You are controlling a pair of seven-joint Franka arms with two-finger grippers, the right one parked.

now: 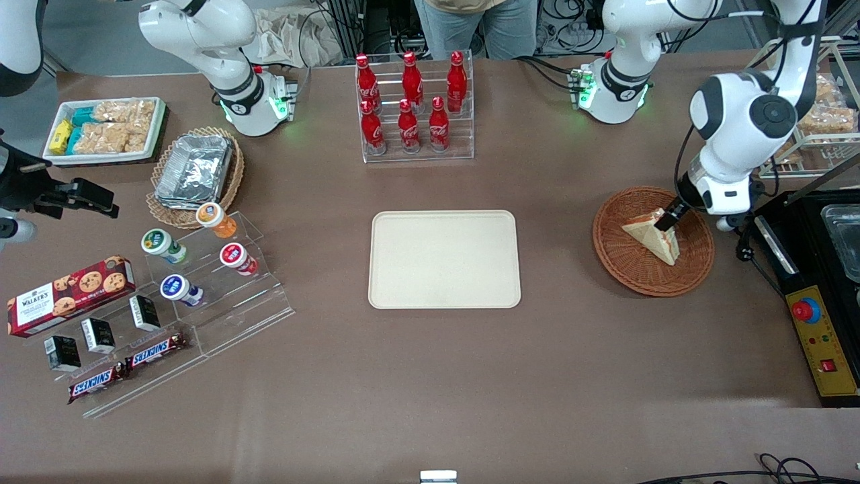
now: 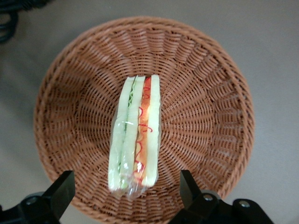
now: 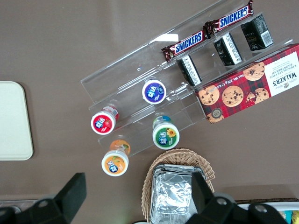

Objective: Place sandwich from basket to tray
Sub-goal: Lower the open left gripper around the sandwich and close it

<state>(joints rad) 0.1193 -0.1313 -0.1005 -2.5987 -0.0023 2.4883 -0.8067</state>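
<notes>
The gripper hangs well above the reddish-brown woven basket, which sits on the brown table toward the working arm's end, well apart from the cream tray at the table's middle. In the front view its dark fingertips overlap the upper part of the sandwich, a pale wedge lying inside the basket, though they are still well above it. The wrist view looks straight down into the basket, where the sandwich stands on edge, showing white bread with a green layer and a red layer between the slices under a clear wrap. The gripper has its two black fingers spread wide, one on each side of the sandwich's near end, with clear gaps of wicker between each pad and the bread, so the jaws grip nothing. The tray lies bare, flat on the table, nearer the front camera than the clear rack of red cola bottles. Toward the parked arm's end are a lighter wicker basket with a foil container and a stepped clear stand with small round cups
</notes>
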